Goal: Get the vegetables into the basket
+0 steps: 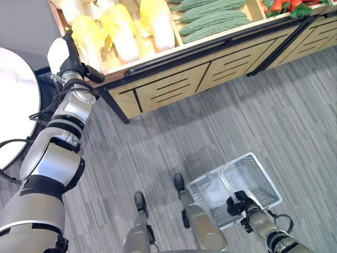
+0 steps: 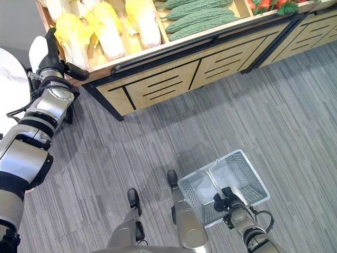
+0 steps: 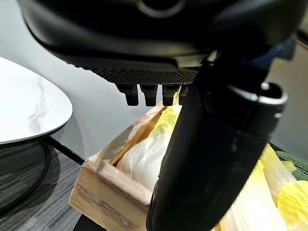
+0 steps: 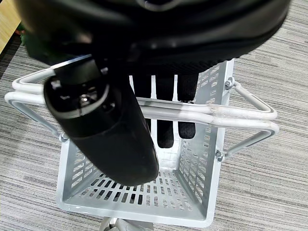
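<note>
Left eye view: the vegetables sit up in a wooden display stand point(image 1: 174, 79), well apart from the basket point(image 1: 260, 182) down on the grey floor point(image 1: 221, 121). The pale yellow cabbages point(image 1: 118, 31) fill one compartment at the stand's end nearest my left arm, and the green bitter gourds point(image 1: 213, 18) lie in the next one; both are cut off by the frame's top edge. Something red with green leaves point(image 1: 284, 5) shows further along, too cropped for me to name.

My left hand point(image 1: 73, 63) is raised at the stand's corner, just beside the cabbages. From its wrist camera my fingertips point(image 3: 144, 94) hang as short stubs and my thumb point(image 3: 211, 159) blocks much of the crate; the hand is spread, and nothing shows inside it.

My right hand point(image 4: 139, 130) is closed round the white double handle point(image 4: 231, 113) of the basket, fingers passing under the bars and thumb over them. The grey slotted basket has nothing showing in the part of its bottom I can see; my thumb hides one side.

A white marble-topped table point(image 1: 16, 100) sits beside my left arm, mostly cut off.
</note>
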`<state>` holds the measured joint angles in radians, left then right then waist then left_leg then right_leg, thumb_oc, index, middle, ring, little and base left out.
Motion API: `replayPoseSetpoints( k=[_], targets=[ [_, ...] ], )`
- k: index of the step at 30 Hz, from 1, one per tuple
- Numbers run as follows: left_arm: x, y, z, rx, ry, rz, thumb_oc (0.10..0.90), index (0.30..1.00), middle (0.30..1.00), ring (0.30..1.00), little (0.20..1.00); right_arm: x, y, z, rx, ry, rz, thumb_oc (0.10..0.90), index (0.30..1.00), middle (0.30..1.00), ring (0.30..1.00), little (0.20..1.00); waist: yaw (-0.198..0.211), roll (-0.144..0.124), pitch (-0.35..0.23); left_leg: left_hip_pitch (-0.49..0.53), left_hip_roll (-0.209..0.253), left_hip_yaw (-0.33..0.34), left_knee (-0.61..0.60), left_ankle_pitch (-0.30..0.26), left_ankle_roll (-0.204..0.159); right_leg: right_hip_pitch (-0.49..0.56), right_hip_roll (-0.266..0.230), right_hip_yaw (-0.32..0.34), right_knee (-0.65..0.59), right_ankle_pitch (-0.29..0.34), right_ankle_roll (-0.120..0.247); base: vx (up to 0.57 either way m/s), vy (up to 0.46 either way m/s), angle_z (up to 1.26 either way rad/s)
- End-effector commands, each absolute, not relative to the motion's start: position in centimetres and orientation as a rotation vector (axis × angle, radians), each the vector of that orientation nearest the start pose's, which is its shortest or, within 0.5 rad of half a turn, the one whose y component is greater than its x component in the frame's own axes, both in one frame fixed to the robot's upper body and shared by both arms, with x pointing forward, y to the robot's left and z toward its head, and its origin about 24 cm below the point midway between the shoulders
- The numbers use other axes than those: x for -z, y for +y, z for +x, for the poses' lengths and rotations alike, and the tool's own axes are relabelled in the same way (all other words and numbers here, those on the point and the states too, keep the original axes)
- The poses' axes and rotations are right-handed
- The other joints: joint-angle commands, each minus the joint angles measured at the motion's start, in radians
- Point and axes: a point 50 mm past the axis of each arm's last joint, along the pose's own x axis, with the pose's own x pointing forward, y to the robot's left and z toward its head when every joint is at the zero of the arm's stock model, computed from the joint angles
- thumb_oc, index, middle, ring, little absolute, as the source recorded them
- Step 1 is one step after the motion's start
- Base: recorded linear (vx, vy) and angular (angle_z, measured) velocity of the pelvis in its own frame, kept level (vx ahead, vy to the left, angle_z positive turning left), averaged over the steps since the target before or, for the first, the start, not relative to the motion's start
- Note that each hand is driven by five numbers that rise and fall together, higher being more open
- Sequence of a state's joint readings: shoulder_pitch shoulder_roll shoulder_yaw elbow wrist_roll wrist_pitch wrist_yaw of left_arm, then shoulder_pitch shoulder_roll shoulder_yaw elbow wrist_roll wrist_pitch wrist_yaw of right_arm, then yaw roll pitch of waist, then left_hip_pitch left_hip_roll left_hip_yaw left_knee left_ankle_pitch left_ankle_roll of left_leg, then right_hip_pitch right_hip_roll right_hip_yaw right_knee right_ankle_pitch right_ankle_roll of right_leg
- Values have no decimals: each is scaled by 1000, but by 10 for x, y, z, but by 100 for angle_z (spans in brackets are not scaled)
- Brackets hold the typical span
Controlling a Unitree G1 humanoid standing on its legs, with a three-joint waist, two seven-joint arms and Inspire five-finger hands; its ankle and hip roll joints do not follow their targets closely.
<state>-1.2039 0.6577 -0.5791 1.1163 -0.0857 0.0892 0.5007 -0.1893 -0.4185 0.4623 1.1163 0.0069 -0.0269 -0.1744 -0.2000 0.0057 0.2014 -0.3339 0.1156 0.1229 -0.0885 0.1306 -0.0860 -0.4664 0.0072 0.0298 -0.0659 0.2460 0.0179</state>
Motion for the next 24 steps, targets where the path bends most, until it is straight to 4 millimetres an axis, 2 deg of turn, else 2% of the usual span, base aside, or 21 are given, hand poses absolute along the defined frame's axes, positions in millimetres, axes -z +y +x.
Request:
replayPoseSetpoints(
  k=[1,10,14,24],
  targets=[
    [-308,290,393,-804,-282,908,900,1000,1000,1000,1000,132,-267,146,-64,1017,-749,400,300,300,300,300,-13,-25,1,42,-3,-21,1,-35,-77,43,-61,-42,-21,-81,138,32,-24,-3],
    [-319,304,386,-856,-276,933,900,1000,1000,1000,1000,133,-261,147,-77,1007,-729,400,300,300,300,300,-22,-17,-3,24,0,-16,1,-38,-83,17,-56,-31,-21,-76,138,26,-9,-8],
    [-342,291,385,-842,-383,938,900,1000,1000,1000,1000,136,-263,138,-91,1038,-734,400,300,300,300,300,-17,-2,-18,45,4,-14,1,-50,-85,36,-53,-34,-21,-90,135,59,-1,-3],
    [-365,278,383,-831,-469,925,900,1000,1000,1000,1000,134,-268,140,-92,1035,-753,400,300,300,300,300,-24,14,-47,60,0,-13,1,-56,-85,45,-60,-36,-21,-91,135,3,1,0]
  ],
)
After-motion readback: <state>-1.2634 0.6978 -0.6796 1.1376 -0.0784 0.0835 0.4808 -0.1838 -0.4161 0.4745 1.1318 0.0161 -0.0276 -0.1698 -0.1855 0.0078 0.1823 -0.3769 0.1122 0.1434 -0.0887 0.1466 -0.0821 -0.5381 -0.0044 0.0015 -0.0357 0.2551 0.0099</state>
